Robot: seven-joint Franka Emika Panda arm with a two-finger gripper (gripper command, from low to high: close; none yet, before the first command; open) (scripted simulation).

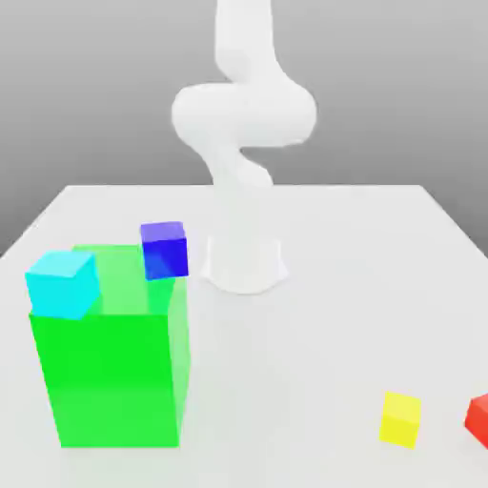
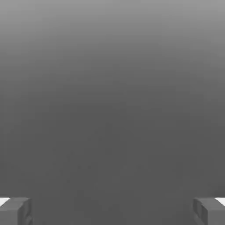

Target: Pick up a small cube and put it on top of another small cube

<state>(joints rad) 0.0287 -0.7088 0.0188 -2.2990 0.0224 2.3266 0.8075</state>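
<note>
The small red cube (image 1: pixel 479 419) lies on the white table (image 1: pixel 315 362) at the exterior view's right edge, partly cut off by the frame. Just to its left rests a yellow cube (image 1: pixel 400 418) of about the same size, a short gap apart from it. In the hand view my gripper (image 2: pixel 112 212) is open: its two grey fingertips (image 2: pixel 16 211) stand far apart, with nothing between them and plain grey background beyond. The white arm (image 1: pixel 243 105) rises from its base and leaves the top of the exterior view.
A tall translucent green block (image 1: pixel 110 376) stands at the exterior view's left, with a cyan cube (image 1: pixel 63 284) on its top. A dark blue cube (image 1: pixel 164 250) sits at the block's far upper corner. The arm's base (image 1: pixel 245 262) stands mid-table behind them.
</note>
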